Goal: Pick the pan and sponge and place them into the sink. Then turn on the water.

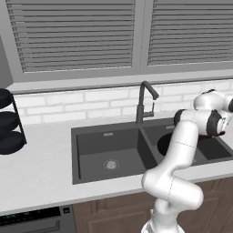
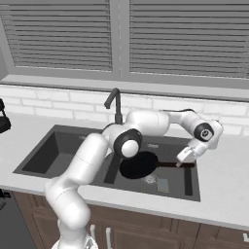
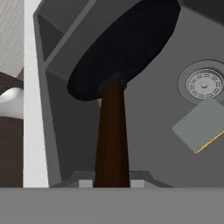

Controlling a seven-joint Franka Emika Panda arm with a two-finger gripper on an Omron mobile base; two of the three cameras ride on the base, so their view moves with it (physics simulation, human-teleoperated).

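**Pan held over the right basin, sponge already in the sink**

Pan placement is the step in hand. The gripper (image 2: pixel 186 156) hangs above the right basin of the sink (image 2: pixel 58 141), its fingers closed narrowly on the far end of the long brown handle (image 3: pixel 112 135); in the hand view the handle runs straight up from between the finger tips to the dark round pan (image 2: pixel 138 165). The pan appears tilted and low in the basin, but whether its base touches the basin floor cannot be told. Just beside it, near the round drain (image 3: pixel 203 84), the sponge (image 3: pixel 202 123) lies flat on the basin floor, grey-green face up with a yellow edge showing.

Judged from this layout, the sponge step is done and the pan is about to be set down. The next move calls for lowering until the pan rests, spreading the fingers to free the handle, then lifting clear and reaching for the faucet (image 1: pixel 144 102) at the back of the sink on the tabletop (image 1: pixel 41 159). No water stream is visible.
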